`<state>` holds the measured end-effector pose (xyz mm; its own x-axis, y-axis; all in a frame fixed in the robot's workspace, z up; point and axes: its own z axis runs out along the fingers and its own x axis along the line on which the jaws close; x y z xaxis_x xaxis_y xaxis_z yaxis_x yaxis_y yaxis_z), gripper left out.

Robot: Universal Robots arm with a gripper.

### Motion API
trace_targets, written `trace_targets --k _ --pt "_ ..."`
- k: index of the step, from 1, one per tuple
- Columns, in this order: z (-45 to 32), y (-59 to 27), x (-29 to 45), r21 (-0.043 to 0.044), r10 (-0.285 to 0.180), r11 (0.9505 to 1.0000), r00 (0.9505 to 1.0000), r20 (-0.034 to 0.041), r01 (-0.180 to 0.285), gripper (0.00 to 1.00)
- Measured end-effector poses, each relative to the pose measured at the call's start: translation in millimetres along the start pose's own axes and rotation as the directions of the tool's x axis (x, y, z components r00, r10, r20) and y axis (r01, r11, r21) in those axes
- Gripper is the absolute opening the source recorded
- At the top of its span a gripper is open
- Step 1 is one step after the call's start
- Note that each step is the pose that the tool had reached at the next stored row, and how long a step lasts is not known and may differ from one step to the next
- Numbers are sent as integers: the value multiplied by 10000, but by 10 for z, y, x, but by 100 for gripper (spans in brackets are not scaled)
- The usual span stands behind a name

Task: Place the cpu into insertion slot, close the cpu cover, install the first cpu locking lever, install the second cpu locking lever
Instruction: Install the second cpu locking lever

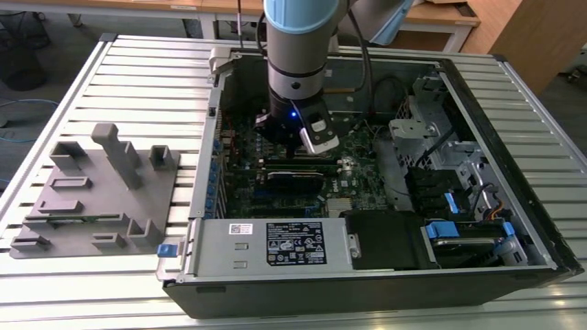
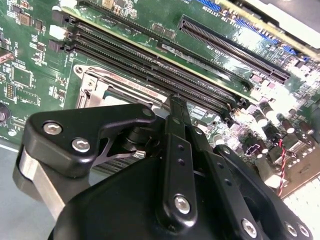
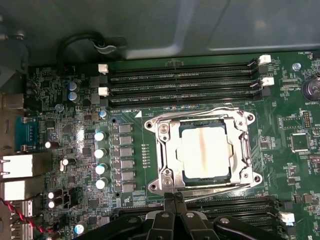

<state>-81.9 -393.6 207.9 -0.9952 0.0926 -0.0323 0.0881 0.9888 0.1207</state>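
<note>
In the first wrist view the cpu (image 3: 205, 151) sits flat in the insertion slot (image 3: 161, 150), its pale metal top showing through the big cutout of the cpu cover (image 3: 239, 131), which lies shut over it. Thin wire levers run along the slot's edges, and the one on the gripper's side stands off the frame, not yet down (whether the other is hooked I cannot tell). The gripper (image 3: 174, 199) is just beside the slot, its two black fingers pressed together with nothing between them, their tips over the memory slots (image 3: 230, 204) that border the slot on that side. A second bank of memory slots (image 3: 182, 82) lies on the slot's far side, and a row of silver-topped capacitors (image 3: 100, 160) stands near it on the green board (image 3: 295, 165). In the exterior view the arm (image 1: 295, 48) reaches straight down into the open computer case (image 1: 513, 137), and a grey fixture (image 1: 92, 192) rests on the slatted table (image 1: 73, 82) to the exterior view's left.
</note>
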Motion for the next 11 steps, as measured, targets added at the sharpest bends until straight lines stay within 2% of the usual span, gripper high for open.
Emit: trace_targets --k 8,11 --pt "32 -5 11 0 2 10000 10000 -2 -2 11" --pt "38 -6 16 -47 5 10000 10000 -4 -5 11"
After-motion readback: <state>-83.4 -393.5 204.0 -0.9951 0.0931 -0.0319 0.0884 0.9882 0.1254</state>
